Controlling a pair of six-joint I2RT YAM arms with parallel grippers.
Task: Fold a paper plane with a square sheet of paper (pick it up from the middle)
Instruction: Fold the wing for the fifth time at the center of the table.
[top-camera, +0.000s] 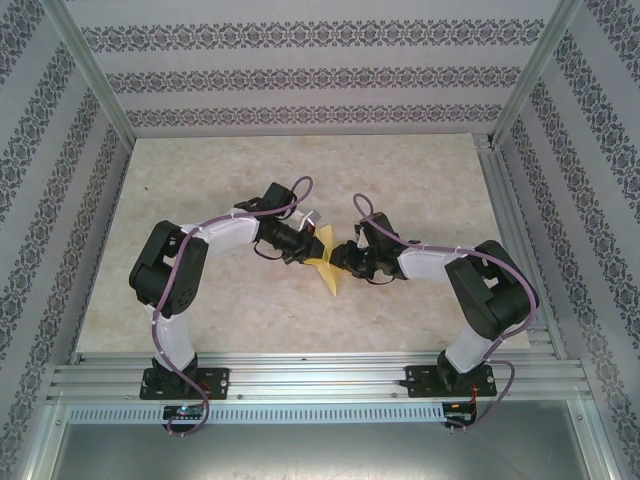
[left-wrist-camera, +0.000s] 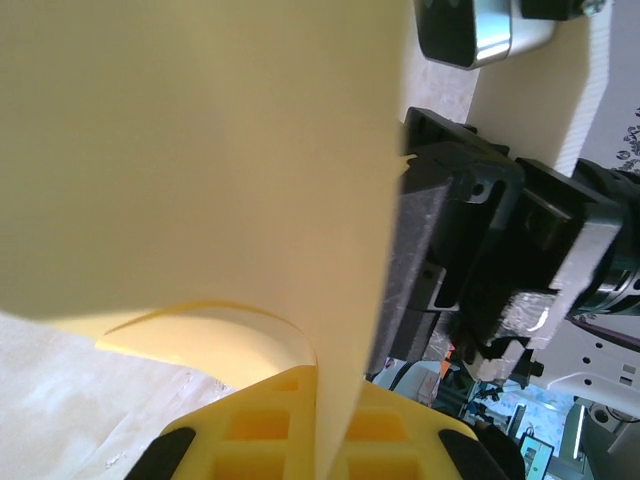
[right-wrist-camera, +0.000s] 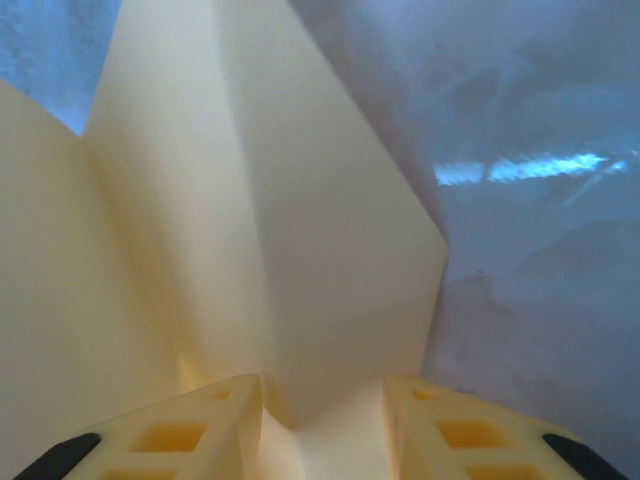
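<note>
Pale-yellow paper plane (top-camera: 326, 266) sits over the middle of the beige marbled table (top-camera: 420, 190), patterned walls (top-camera: 300, 80) around the table; left gripper (top-camera: 306, 252) pinches it, right gripper (top-camera: 341, 259) straddles its fold, grip unclear.

A plain, unprinted pale-yellow folded sheet of paper (top-camera: 327, 268); brighter yellow blocky plastic gripper fingers (right-wrist-camera: 180, 432) with black tips; a beige, faintly marbled flat tabletop (top-camera: 400, 180); white walls (top-camera: 300, 85) striped with dark floral bands; black-and-white jointed robot arms (top-camera: 230, 235); silver metal frame rails (top-camera: 300, 372).
</note>
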